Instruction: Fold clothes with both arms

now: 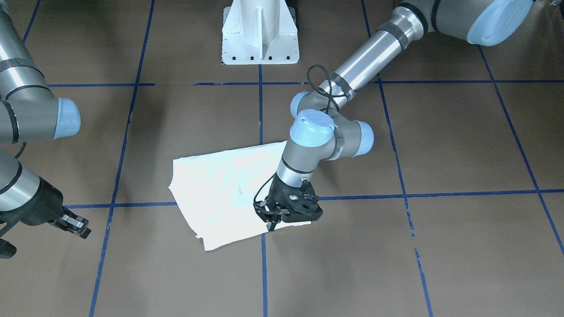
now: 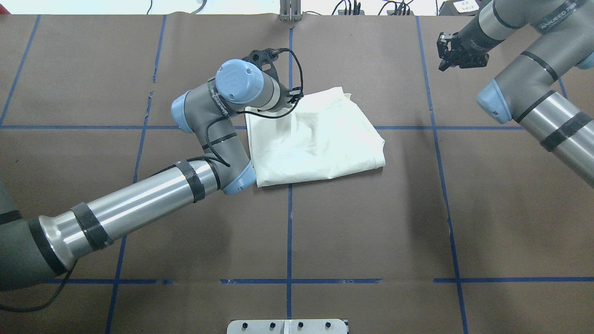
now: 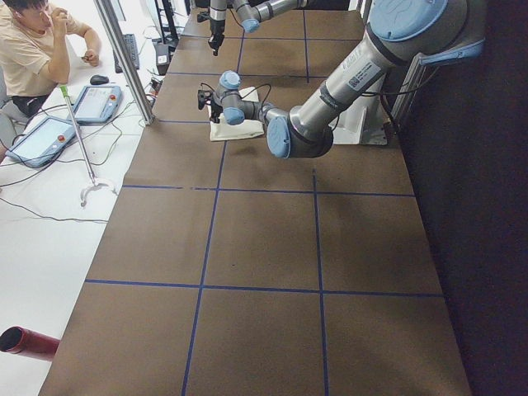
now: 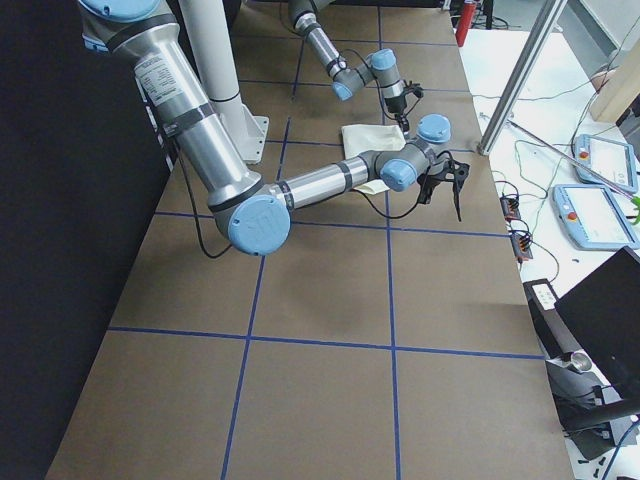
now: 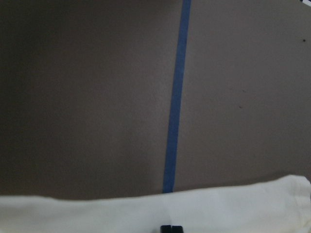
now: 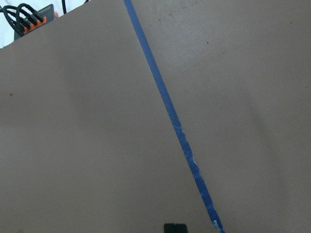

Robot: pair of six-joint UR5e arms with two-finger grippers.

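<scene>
I count one shirt (image 2: 320, 139), two arms (image 2: 139, 204): left gripper (image 1: 272, 223) angled down, narrow, at its edge; right gripper (image 1: 80, 227) aside, narrow.

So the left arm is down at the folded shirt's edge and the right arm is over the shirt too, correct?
No: the right arm is well away from the shirt, over bare table; the overhead exterior view shows it.

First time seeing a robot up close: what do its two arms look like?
The left arm and right arm are jointed tubes of grey and shiny silver metal with black bands, light blue caps at the joints and looping black cables. Each ends in black two-finger jaws.
</scene>
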